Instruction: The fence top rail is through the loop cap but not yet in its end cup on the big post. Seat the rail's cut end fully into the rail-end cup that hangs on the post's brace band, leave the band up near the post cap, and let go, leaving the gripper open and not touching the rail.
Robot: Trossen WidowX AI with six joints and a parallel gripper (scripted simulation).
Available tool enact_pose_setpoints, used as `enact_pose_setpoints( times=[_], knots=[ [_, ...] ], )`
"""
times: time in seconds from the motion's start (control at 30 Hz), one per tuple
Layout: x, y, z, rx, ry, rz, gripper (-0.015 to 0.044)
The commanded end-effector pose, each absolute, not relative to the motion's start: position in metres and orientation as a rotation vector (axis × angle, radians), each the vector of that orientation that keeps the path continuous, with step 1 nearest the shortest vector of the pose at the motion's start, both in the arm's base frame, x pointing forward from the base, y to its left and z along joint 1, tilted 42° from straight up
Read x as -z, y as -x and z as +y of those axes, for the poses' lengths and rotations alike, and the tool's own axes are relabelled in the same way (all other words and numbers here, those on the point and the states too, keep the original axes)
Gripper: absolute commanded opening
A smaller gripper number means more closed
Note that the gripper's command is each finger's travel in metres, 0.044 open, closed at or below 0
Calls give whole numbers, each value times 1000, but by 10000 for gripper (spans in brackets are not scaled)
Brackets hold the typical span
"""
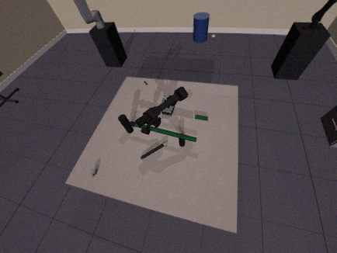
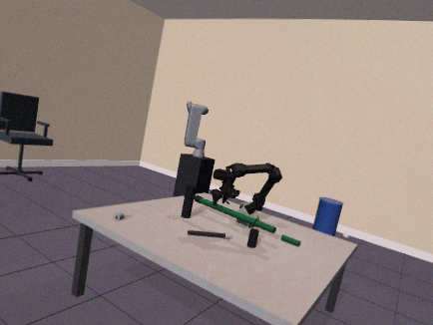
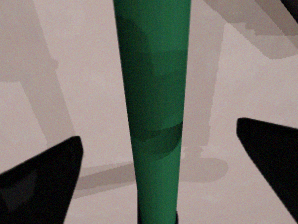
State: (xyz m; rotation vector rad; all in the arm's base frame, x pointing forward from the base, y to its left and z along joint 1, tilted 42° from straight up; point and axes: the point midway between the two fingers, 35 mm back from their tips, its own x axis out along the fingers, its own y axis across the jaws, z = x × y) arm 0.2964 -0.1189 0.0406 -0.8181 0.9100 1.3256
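Your post [image 1: 125, 122] [image 2: 188, 201] stands at the left; the rail [image 1: 171, 133] [image 2: 239, 214] [image 3: 154, 90] slopes rightward from beside it, over the short post [image 1: 182, 140] [image 2: 252, 238]. Your gripper [image 1: 145, 126] [image 2: 219, 197] [image 3: 160, 134] is wide open, its fingers apart from the rail on both sides.

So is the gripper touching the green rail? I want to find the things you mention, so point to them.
Apart. The wrist view shows pale table between each finger of the gripper [image 1: 146, 125] [image 2: 222, 200] [image 3: 159, 129] and the rail [image 1: 173, 134] [image 2: 239, 215] [image 3: 154, 90].
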Motion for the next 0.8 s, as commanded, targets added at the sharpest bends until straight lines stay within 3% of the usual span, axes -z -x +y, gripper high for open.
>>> enact_pose_setpoints(
  times=[0.0,0.17,0.77],
  knots=[
    [-51,-296,-125,-1324,820,910,440],
    [-85,-291,-138,-1325,819,910,440],
    [-85,-291,-138,-1325,819,910,440]
  ],
)
